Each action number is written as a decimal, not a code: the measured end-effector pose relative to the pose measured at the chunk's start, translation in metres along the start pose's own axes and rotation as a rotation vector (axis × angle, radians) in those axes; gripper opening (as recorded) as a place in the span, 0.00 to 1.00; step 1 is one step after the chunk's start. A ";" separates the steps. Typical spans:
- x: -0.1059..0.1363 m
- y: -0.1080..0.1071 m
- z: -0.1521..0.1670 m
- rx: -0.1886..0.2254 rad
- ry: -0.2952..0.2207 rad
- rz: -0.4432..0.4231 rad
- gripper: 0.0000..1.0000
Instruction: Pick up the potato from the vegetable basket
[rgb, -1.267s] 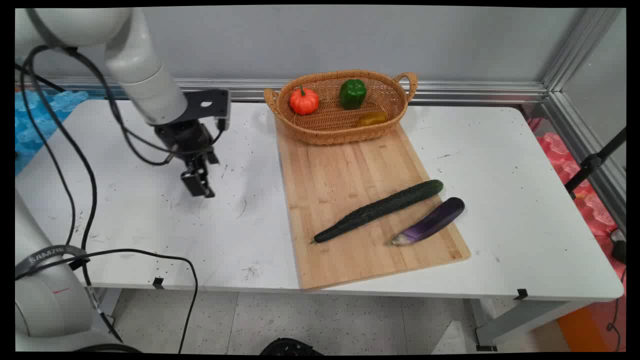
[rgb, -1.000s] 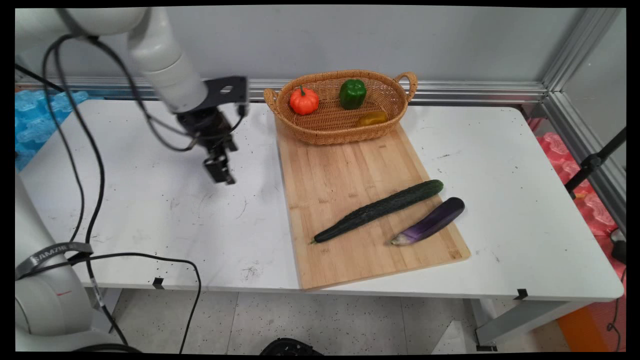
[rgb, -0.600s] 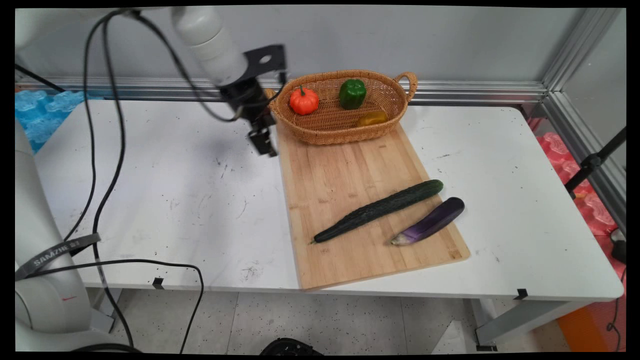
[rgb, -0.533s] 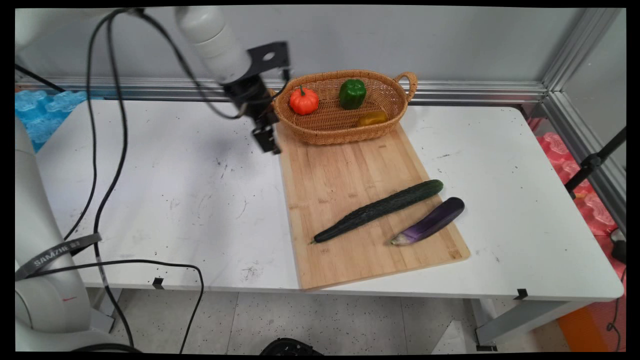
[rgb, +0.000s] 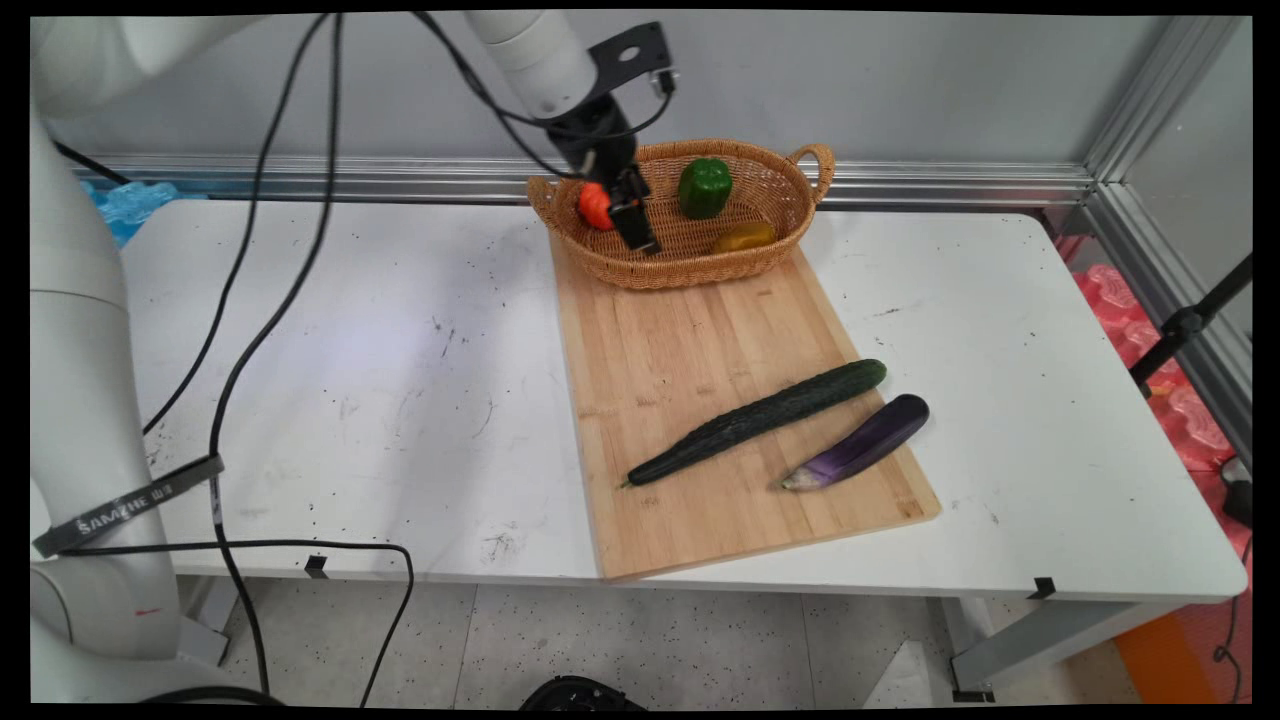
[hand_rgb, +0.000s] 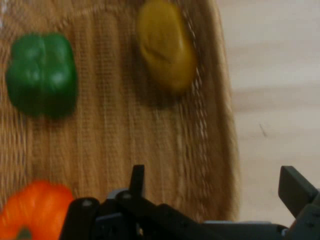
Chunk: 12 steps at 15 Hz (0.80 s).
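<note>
My black gripper (rgb: 640, 232) hangs over the left part of a wicker basket (rgb: 690, 273), its fingers spread open with nothing between them. In the main view it partly covers a small orange pumpkin (rgb: 591, 206). A green bell pepper (rgb: 705, 187) and a yellowish vegetable (rgb: 742, 237) lie further right in the basket. The hand view looks down into the basket (hand_rgb: 125, 140): the pumpkin (hand_rgb: 32, 210) is at the bottom left beside the gripper (hand_rgb: 216, 182), the green pepper (hand_rgb: 42, 75) at the upper left, the yellowish vegetable (hand_rgb: 165, 45) at the top.
The basket stands at the far end of a wooden cutting board (rgb: 690, 350). A long dark cucumber (rgb: 760, 420) and a purple eggplant (rgb: 860, 442) lie on the board's near right part. Black cables (rgb: 250, 300) hang from the arm over the table's left side.
The gripper has travelled right and upward from the table's left half, past the board's far left corner, to a spot above the basket. The vegetables have not moved.
</note>
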 end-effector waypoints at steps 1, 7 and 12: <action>0.004 -0.004 0.005 -0.003 0.011 -0.001 1.00; 0.031 -0.032 0.040 -0.024 0.084 -0.031 1.00; 0.042 -0.046 0.062 -0.037 0.123 -0.064 1.00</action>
